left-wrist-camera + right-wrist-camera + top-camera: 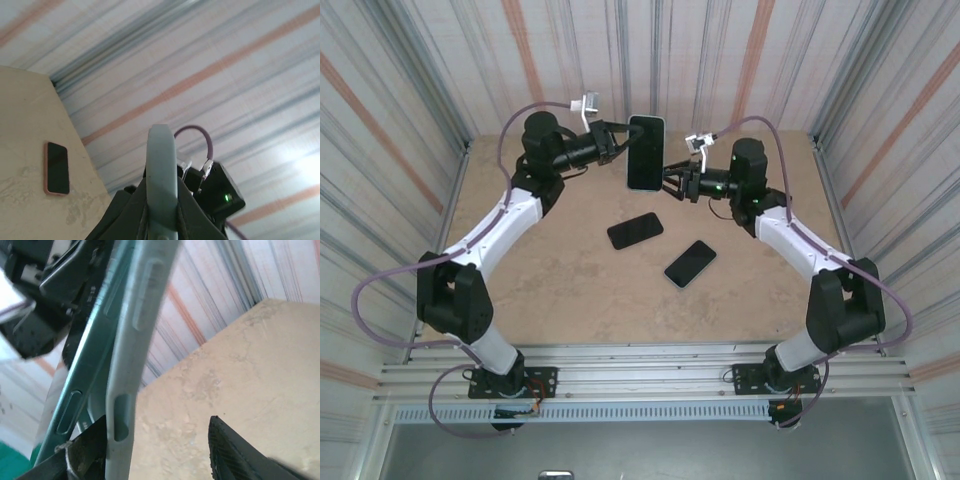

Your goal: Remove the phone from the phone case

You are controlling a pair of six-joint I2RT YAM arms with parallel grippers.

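Left gripper [618, 143] is clamped on the phone case [161, 165], holding it upright at top centre with the phone [644, 155] inside, right gripper [672, 183] sits parted and empty by its lower edge, so I'd hook just the case lip, gently.

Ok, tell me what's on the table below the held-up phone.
A black phone and a light-edged phone lie flat and apart on the table. The raised phone in the left gripper hides the table behind it.
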